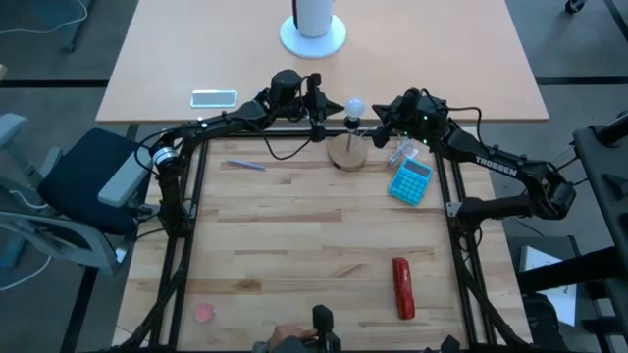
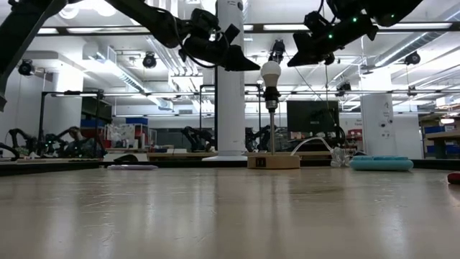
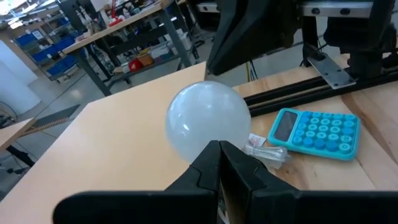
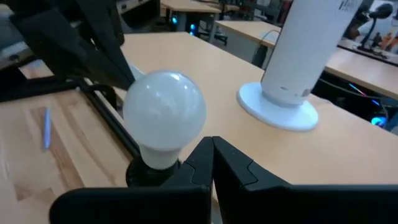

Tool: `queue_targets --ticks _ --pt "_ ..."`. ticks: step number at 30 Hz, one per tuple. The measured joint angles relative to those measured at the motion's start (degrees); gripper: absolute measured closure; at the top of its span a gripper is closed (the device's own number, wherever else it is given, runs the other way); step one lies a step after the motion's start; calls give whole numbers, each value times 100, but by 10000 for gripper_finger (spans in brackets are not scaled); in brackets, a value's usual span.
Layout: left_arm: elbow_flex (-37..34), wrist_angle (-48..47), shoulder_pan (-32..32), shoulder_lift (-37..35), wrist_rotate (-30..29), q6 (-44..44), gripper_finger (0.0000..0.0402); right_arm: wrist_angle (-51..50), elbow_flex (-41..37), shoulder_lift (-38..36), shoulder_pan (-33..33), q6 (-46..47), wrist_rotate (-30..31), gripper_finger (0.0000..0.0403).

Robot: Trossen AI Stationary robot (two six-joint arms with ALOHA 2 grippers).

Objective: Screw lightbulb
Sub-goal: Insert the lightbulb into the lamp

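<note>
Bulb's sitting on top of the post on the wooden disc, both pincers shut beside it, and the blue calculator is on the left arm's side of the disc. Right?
Not quite. In the high view the calculator lies on the right arm's side of the disc, not the left. The rest holds: the bulb tops the post, with the left pincer and right pincer shut beside it.

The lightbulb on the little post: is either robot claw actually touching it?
Apart. In the low view the lightbulb has open background on both sides, between it and the left gripper and the right gripper.
</note>
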Motion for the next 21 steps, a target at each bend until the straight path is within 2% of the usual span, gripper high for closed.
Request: queue_targets --ticks 13,21 --pt "-1 9 0 0 -14 -36 401 426 -4 434 11 -57 -212 403" --pt "0 16 11 0 -19 -46 401 419 -7 412 150 27 -232 403"
